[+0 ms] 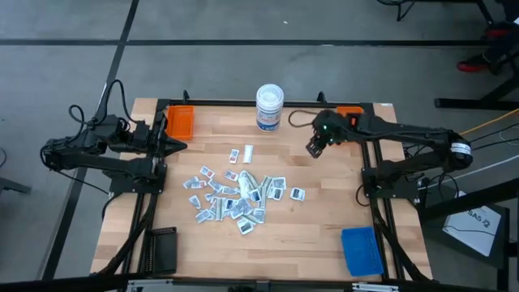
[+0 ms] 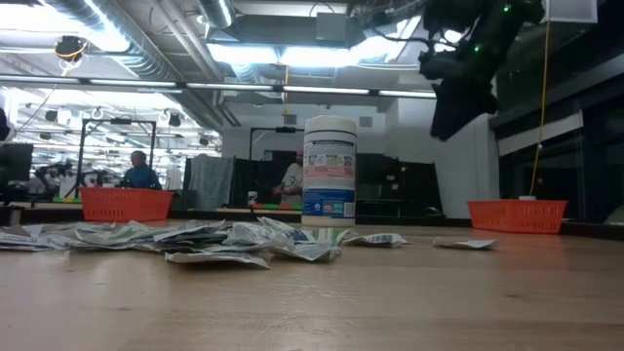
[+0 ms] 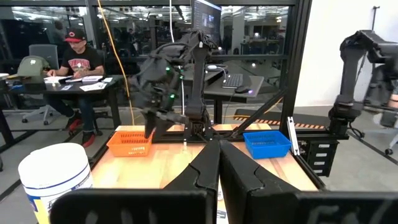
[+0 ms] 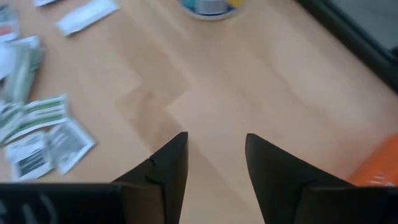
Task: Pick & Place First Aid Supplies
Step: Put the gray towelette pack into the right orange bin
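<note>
The first aid supplies [image 1: 235, 195] lie in a loose heap of small white printed packets and a few pale strips on the middle of the wooden table, with a few singles [image 1: 241, 152] just beyond it. In the low view the heap [image 2: 195, 239] lies flat on the boards. My right gripper [image 1: 315, 148] hangs open above bare wood to the right of the heap, tipped downward, with nothing between its fingers [image 4: 214, 140]; packets [image 4: 37, 130] show off to its side. My left gripper [image 1: 180, 145] waits shut at the table's left edge, pointing level [image 3: 219, 155].
A white round tub with a blue label [image 1: 269, 107] stands at the far middle. Orange trays sit at the far left [image 1: 179, 122] and far right [image 1: 350, 112], a blue tray [image 1: 361, 250] at the near right. People sit at desks beyond the table [image 3: 78, 65].
</note>
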Controlling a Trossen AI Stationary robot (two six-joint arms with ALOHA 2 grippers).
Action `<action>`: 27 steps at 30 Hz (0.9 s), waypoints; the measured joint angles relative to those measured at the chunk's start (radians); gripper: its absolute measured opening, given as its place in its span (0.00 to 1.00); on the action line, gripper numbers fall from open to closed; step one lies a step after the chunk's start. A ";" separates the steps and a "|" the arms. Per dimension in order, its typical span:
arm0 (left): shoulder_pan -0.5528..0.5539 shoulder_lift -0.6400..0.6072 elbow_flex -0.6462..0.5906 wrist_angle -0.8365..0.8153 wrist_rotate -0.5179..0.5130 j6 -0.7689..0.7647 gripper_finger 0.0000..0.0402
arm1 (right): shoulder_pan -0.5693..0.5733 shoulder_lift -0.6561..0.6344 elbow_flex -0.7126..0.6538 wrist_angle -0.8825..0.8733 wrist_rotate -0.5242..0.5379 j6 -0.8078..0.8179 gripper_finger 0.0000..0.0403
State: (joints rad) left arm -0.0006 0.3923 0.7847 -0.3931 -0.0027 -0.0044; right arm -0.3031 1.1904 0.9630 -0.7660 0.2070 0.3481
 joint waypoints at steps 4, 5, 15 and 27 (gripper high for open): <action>0.000 0.000 0.000 0.000 0.000 0.000 0.01 | 0.093 0.000 0.000 -0.001 0.000 0.036 0.40; 0.000 0.000 0.000 0.000 0.000 0.000 0.01 | 0.116 0.000 0.000 -0.001 0.000 0.043 0.40; 0.000 0.000 0.000 0.000 0.000 0.000 0.01 | 0.336 0.000 0.000 -0.001 0.000 0.145 0.40; 0.000 0.000 0.000 0.000 0.000 0.000 0.01 | 0.548 0.091 0.000 0.087 0.000 0.194 0.40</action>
State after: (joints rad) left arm -0.0006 0.3923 0.7845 -0.3931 -0.0029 -0.0040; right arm 0.2452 1.2813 0.9634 -0.6790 0.2071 0.5420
